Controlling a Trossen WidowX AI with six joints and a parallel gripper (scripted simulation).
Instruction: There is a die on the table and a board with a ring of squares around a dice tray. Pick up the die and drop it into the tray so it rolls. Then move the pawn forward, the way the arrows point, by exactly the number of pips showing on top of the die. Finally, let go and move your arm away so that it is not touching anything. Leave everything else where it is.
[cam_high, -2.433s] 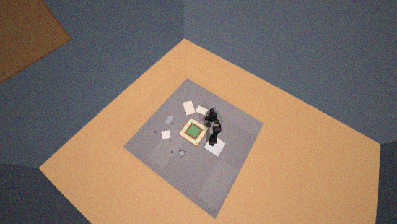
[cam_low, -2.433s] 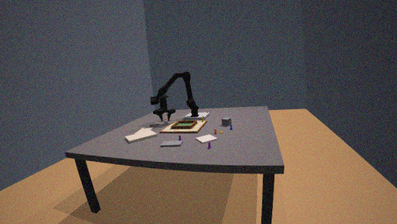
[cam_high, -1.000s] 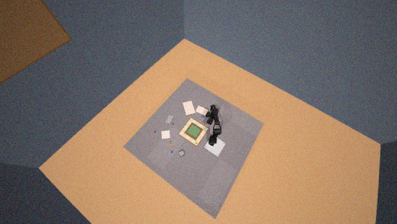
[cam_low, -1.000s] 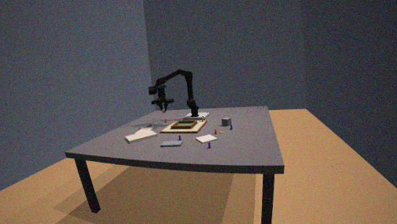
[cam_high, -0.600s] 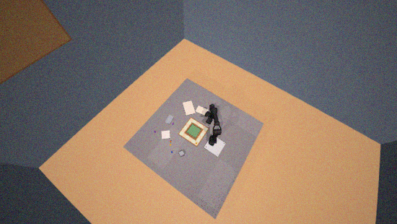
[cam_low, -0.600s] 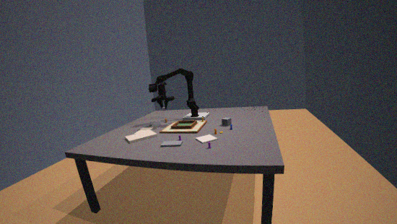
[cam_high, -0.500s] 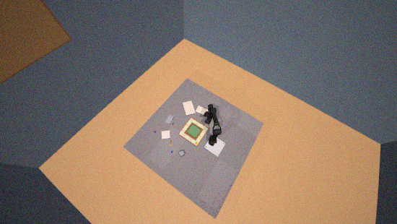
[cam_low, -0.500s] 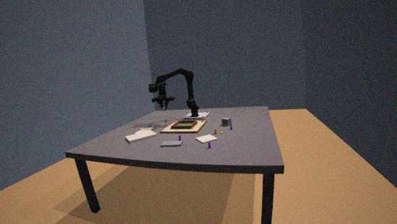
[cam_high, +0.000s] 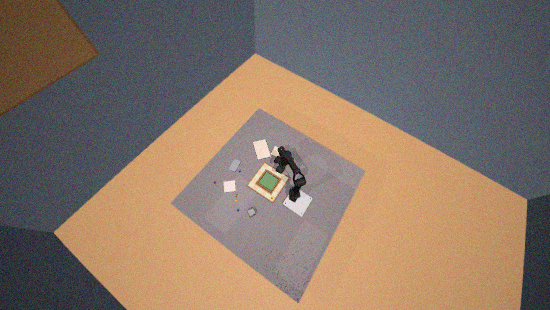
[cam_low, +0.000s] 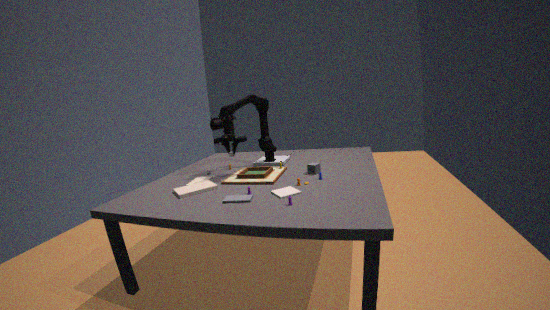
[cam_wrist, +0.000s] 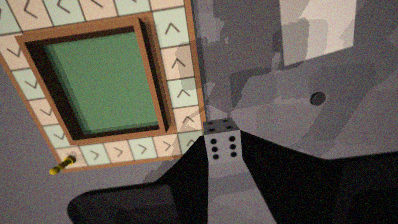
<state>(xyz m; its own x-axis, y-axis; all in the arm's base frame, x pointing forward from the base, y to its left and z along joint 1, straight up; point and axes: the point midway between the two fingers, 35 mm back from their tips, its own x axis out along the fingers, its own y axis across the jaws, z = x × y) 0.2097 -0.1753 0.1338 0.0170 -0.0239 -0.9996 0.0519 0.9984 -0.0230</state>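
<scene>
My gripper (cam_wrist: 220, 138) (cam_low: 231, 152) is shut on the die (cam_wrist: 223, 142), a pale cube with black pips. The side facing the wrist camera shows six pips and the adjoining side four. Gripper and die are held above the table, beside the board (cam_wrist: 96, 154) (cam_high: 254, 183) (cam_low: 231, 180), outside its edge. The square tray (cam_wrist: 107, 82) (cam_high: 269, 181) (cam_low: 256, 173) with a green floor and brown walls is in the board's middle and looks empty. The yellow pawn (cam_wrist: 63, 165) (cam_low: 281, 164) lies on its side at the board's outer edge, by a corner square of the arrow ring.
A white slab (cam_high: 261, 149) (cam_low: 195, 188) and a dark disc (cam_wrist: 317, 98) lie on the gripper's side of the board. Elsewhere are a grey slab (cam_high: 235, 165) (cam_low: 238, 199), a white card (cam_high: 229, 186) (cam_low: 286, 192), a grey box (cam_high: 252, 212) (cam_low: 313, 168), a blue pawn (cam_low: 320, 176) and purple and orange pawns.
</scene>
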